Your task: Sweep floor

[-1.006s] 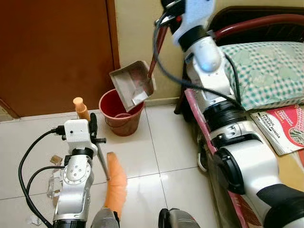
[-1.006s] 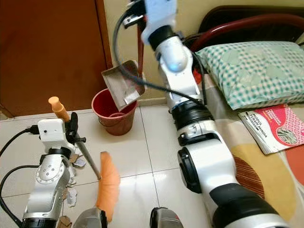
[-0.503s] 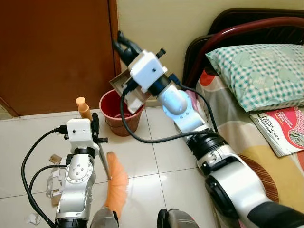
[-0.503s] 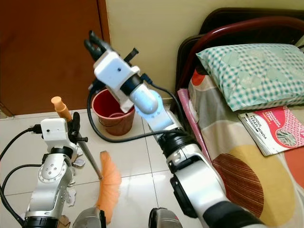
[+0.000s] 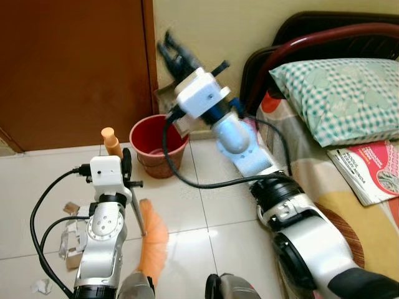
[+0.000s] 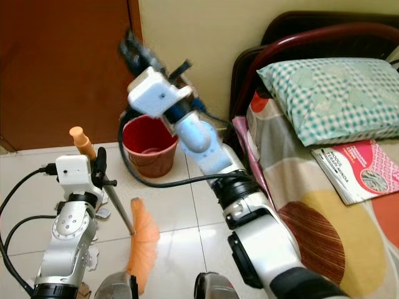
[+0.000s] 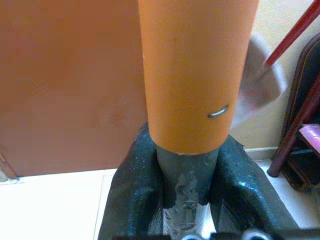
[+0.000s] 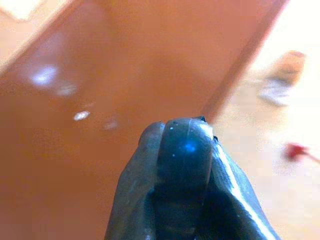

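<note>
My left gripper (image 5: 126, 169) is shut on the metal shaft of a broom, just under its orange handle (image 7: 192, 75). The broom's orange bristles (image 5: 153, 242) rest on the tiles beside my left arm. My right gripper (image 5: 175, 52) is raised in front of the wall above the red bucket (image 5: 156, 163); in the right wrist view its fingers (image 8: 185, 145) are closed around the dark end of the dustpan's handle. The grey dustpan (image 5: 166, 98) sits behind my right forearm by the wall. It is blurred in the left wrist view, where its red handle (image 7: 295, 30) slants upward.
Torn paper scraps (image 5: 70, 240) lie on the white tiles at my left. A brown door (image 5: 75, 68) stands behind the bucket. A bed with a checked pillow (image 5: 340, 93) and a red booklet (image 5: 374, 168) takes up the right side.
My right arm has swung down from overhead toward the door and wall. The dustpan, tilted over the bucket one second ago, now sits behind that forearm. The left arm and broom stayed put.
</note>
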Motion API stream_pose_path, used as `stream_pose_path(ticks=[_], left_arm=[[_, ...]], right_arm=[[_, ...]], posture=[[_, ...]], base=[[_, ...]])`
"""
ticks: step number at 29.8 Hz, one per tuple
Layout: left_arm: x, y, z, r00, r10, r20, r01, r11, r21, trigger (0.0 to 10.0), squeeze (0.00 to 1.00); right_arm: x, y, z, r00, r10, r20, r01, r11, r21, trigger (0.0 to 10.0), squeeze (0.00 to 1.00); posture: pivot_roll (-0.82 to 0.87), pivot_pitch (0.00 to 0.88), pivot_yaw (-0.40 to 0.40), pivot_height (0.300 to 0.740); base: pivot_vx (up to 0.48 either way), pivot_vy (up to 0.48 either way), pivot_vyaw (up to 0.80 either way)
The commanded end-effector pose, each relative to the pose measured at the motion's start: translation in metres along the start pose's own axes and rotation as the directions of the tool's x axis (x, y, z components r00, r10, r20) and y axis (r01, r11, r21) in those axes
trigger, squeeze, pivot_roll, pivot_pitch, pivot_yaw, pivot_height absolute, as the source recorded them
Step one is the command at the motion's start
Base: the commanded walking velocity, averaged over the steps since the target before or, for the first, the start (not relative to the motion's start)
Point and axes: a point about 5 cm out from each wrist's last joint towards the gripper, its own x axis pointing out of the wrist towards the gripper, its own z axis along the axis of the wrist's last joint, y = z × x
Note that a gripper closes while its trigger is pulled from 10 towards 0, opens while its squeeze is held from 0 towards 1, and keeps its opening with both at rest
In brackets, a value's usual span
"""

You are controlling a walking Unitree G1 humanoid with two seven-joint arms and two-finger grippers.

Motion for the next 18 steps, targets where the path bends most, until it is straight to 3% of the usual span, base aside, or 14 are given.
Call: stream_pose_path(ticks=[1,2,7,8,9,12,14,15,18], left_arm=[[-0.003,-0.003,-0.01,0.999,-0.007,-0.05,0.007,1.0,0.0,10.0,0.0],[-0.003,-0.003,-0.01,0.999,-0.007,-0.052,0.007,1.0,0.0,10.0,0.0],[-0.002,-0.004,-0.01,0.999,-0.01,-0.052,0.011,1.0,0.001,10.0,0.0],[-0.001,-0.004,-0.01,0.999,-0.016,-0.051,0.017,1.0,0.004,10.0,0.0],[-0.001,-0.004,-0.01,0.999,-0.016,-0.051,0.017,1.0,0.004,10.0,0.0],[0.0,-0.003,-0.009,0.998,-0.025,-0.052,0.026,1.0,0.015,10.0,0.0],[0.0,-0.002,-0.009,0.998,-0.028,-0.049,0.029,0.999,0.026,10.0,0.0],[0.0,-0.002,-0.009,0.998,-0.028,-0.049,0.029,0.999,0.026,10.0,0.0],[-0.003,0.0,-0.009,0.998,-0.04,-0.044,0.042,0.998,0.051,10.0,0.0]], right_arm=[[0.014,-0.015,0.018,0.994,-0.048,0.096,0.051,0.998,-0.03,10.0,0.0],[0.01,-0.037,0.015,0.99,-0.128,0.059,0.13,0.991,-0.041,10.0,0.0],[-0.004,-0.058,0.006,0.981,-0.191,-0.016,0.19,0.98,-0.065,10.0,0.0],[-0.016,-0.066,0.0,0.976,-0.207,-0.065,0.201,0.976,-0.082,10.0,0.0],[-0.016,-0.066,0.0,0.976,-0.207,-0.065,0.201,0.976,-0.082,10.0,0.0],[-0.052,-0.073,-0.017,0.949,-0.229,-0.215,0.214,0.973,-0.091,10.0,0.0],[-0.077,-0.07,-0.025,0.92,-0.235,-0.313,0.225,0.972,-0.069,10.0,0.0],[-0.077,-0.07,-0.025,0.92,-0.235,-0.313,0.225,0.972,-0.069,10.0,0.0],[-0.103,-0.065,-0.031,0.881,-0.241,-0.407,0.241,0.969,-0.053,10.0,0.0]], posture=[[0.05,0.097,-0.104,0.74],[0.04,0.096,-0.102,0.74],[0.04,0.095,-0.097,0.74],[0.03,0.093,-0.092,0.74],[0.03,0.093,-0.092,0.74],[0.03,0.089,-0.089,0.74],[0.03,0.083,-0.088,0.74],[0.03,0.083,-0.088,0.74],[0.03,0.076,-0.079,0.74]], base=[[0.0,0.0,0.0],[0.0,0.0,0.0],[0.0,0.0,0.0],[0.0,0.0,0.0],[0.0,0.0,0.0],[0.0,0.0,0.0],[0.0,0.0,0.0],[0.0,0.0,0.0],[0.0,0.0,0.0]])
